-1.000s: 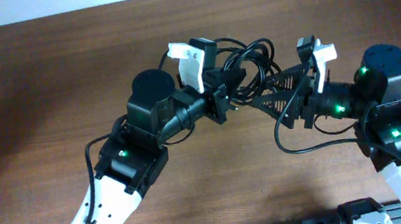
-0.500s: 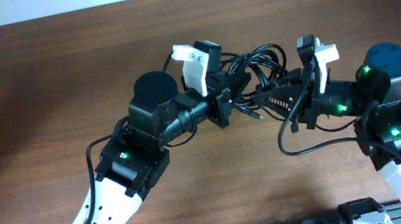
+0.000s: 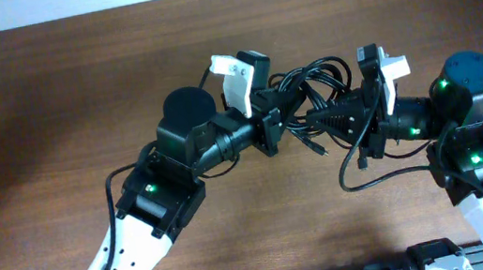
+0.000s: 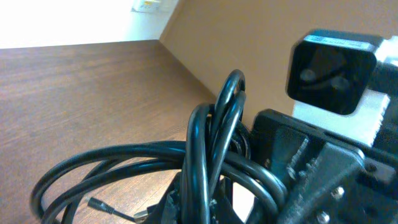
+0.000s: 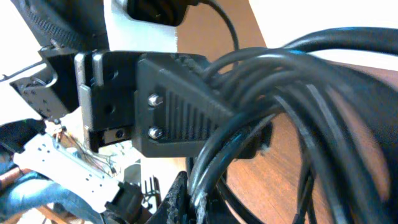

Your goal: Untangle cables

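Since a second ago the right pincer [image 3: 322, 118] has stayed almost in place, and its fingers, spread wide back then, have closed on the cables [image 3: 320, 75]. It now sits almost tip to tip with the left pincer [image 3: 278, 109], which was clamped on the same black bundle a second ago and is so now. The left arm [image 3: 150, 190] rises from the near-left edge of the desk [image 3: 48, 105], its white forearm slanting up and to the right and its black wrist turned to point right. The right arm [image 3: 472, 155] comes up from the near-right edge, bends sharply and points its wrist left. The cables' loops bulge out on the far side of both pincers and bridge the small gap between them. One thin plug end [image 3: 318, 151] pokes out just below the right pincer's tips. From the left wrist the cords [image 4: 205, 143] arch up over the pincer, with one wide loop sweeping out to the left. From the right wrist several strands [image 5: 298, 81] fan away to the right.
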{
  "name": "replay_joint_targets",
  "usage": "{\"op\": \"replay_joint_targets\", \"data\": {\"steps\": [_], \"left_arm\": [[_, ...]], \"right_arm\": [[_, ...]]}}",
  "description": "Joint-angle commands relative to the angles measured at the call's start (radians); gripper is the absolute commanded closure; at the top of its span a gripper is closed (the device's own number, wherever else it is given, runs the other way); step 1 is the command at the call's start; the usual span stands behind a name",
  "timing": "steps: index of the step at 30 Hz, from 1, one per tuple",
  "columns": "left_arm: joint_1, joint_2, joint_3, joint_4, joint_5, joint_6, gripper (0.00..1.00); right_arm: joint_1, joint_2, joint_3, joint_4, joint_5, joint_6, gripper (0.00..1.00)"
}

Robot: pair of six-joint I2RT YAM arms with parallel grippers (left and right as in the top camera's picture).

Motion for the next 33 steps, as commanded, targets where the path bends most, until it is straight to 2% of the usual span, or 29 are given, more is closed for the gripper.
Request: {"op": "replay_joint_targets", "data": {"steps": [1,4,8,15,17,20,33], "left_arm": [[-0.003,0.000,0.012,-0.004,-0.153,-0.105,1.00],[-0.003,0.000,0.013,0.000,-0.239,-0.200,1.00],[0.000,0.000,0.013,0.062,-0.289,-0.295,1.00],[0.076,-0.002,0.013,0.234,-0.293,-0.350,1.00],[0.112,-0.002,0.013,0.253,-0.292,-0.439,1.00],[0.150,-0.002,0.013,0.272,-0.292,-0.491,1.00],[0.198,-0.002,0.013,0.562,-0.273,-0.498,1.00]], "right_arm": [[0.009,-0.008,0.008,0.015,-0.183,-0.129,0.96],[0.010,-0.008,0.008,0.012,-0.296,-0.226,0.96],[0.010,-0.008,0.008,0.013,-0.296,-0.225,0.96],[0.010,-0.008,0.008,0.013,-0.296,-0.225,0.96],[0.010,-0.008,0.008,0.013,-0.296,-0.225,0.96],[0.010,-0.008,0.008,0.013,-0.296,-0.225,0.96],[0.010,-0.008,0.008,0.013,-0.296,-0.225,0.96]]}}
